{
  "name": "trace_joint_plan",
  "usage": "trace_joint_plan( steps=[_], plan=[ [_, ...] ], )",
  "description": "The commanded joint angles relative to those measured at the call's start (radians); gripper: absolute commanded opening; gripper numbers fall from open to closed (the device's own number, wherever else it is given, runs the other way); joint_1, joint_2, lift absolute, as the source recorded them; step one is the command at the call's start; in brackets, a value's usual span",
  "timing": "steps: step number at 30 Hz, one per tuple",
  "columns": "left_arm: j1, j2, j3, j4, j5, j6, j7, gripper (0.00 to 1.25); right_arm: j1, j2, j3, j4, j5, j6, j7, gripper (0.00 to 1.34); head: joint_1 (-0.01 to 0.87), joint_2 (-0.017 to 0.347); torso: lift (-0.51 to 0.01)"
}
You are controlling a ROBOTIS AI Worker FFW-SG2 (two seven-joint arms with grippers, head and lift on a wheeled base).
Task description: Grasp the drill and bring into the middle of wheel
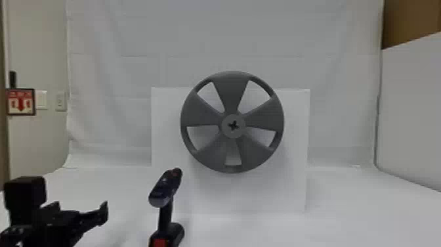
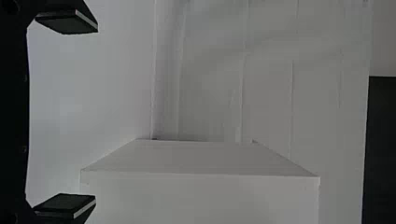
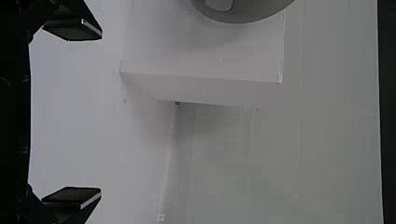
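Observation:
The left gripper [image 1: 80,209] stands at the lower left in the head view, to the left of the drill and apart from it. In the left wrist view, that left gripper [image 2: 95,113] is open, nothing between its fingers. Upright on its base stands the dark drill [image 1: 165,197], its rounded body slanting toward the back. The grey wheel [image 1: 231,95] with its cross-marked hub is mounted on a white box, farther back and right of the drill. The right gripper [image 3: 101,114] is open and holds nothing; part of the wheel [image 3: 247,16] shows beyond it.
The white box [image 1: 293,184] behind the wheel rests on the white table [image 1: 357,213]. A white cloth [image 1: 131,39] hangs behind, and a pale panel [image 1: 413,108] stands at the right. The box [image 2: 201,158] also shows ahead of the left gripper.

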Motion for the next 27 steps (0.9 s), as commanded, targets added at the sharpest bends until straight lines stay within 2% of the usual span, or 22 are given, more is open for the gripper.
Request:
trace_joint_plan(
  steps=[1,27],
  plan=[
    [0.0,0.001,0.0,0.0,0.0,0.0,0.0,1.23,0.0,0.0,-0.001,0.0,0.0,0.0,-0.001,1.22,0.054,0.031,-0.403],
    [-0.006,0.001,-0.003,-0.002,0.007,0.0,0.0,1.23,0.003,0.003,-0.006,-0.002,-0.001,0.0,0.0,1.22,0.054,0.031,-0.403]
  ],
)
